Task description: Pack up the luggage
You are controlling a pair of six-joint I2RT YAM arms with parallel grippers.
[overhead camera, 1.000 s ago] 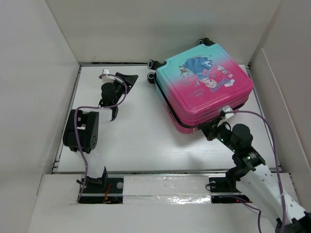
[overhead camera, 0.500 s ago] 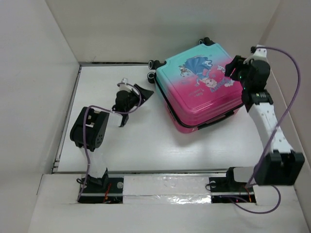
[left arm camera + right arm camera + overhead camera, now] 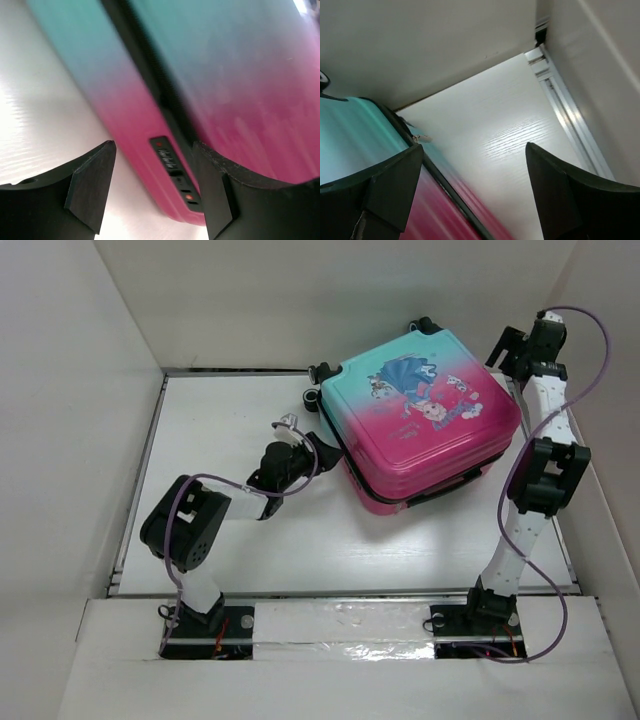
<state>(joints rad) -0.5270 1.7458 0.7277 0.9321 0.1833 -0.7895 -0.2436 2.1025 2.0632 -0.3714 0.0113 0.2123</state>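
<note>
The luggage (image 3: 420,420) lies flat and closed at the back right of the table, teal fading to pink, with black wheels at its far edge. My left gripper (image 3: 312,448) is at its left side, open. In the left wrist view the pink side wall with the black lock panel (image 3: 172,165) shows beyond the gap of the left gripper (image 3: 155,187), untouched by the fingers. My right gripper (image 3: 498,348) hangs open above the suitcase's back right corner. The right wrist view shows the right gripper (image 3: 477,187) with nothing between its fingers, and the luggage (image 3: 360,135) at the left.
White walls enclose the table (image 3: 250,530) on the left, back and right. A metal rail (image 3: 570,115) runs along the right wall's foot. Purple cables loop off both arms. Bare tabletop (image 3: 495,115) lies right of the suitcase.
The right arm swung from the luggage's front right corner up to its back right corner, and its gripper opened. The left gripper moved right, up to the luggage's left side.
</note>
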